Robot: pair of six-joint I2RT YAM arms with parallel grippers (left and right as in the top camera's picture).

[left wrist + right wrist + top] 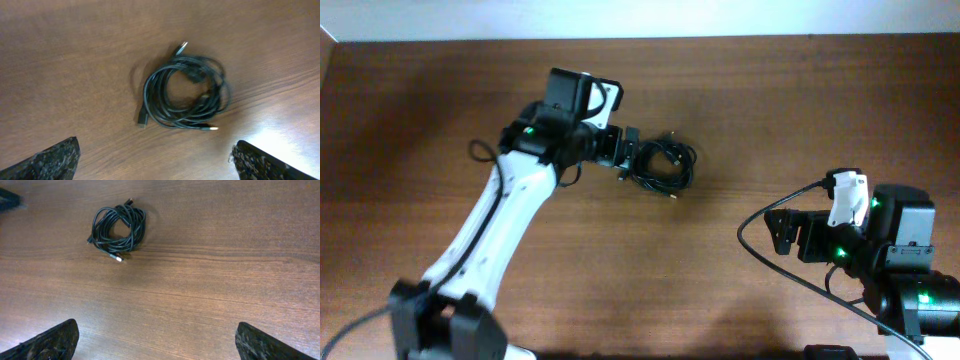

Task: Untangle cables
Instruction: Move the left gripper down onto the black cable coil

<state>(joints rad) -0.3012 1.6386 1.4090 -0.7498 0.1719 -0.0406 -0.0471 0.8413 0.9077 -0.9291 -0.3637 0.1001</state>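
Cables (663, 165): one coiled black bundle flat on the table (770, 100), upper middle. Plug ends poke out of the loop (one metal tip shows bright in the left wrist view). Left jaws: spread wide, well above the table near the bundle, gripping nothing. Right jaws: spread wide too, empty, well apart from the coil, high over the table's right side and facing toward it.

black cables (152, 100), brown wood-grain table (225, 280)
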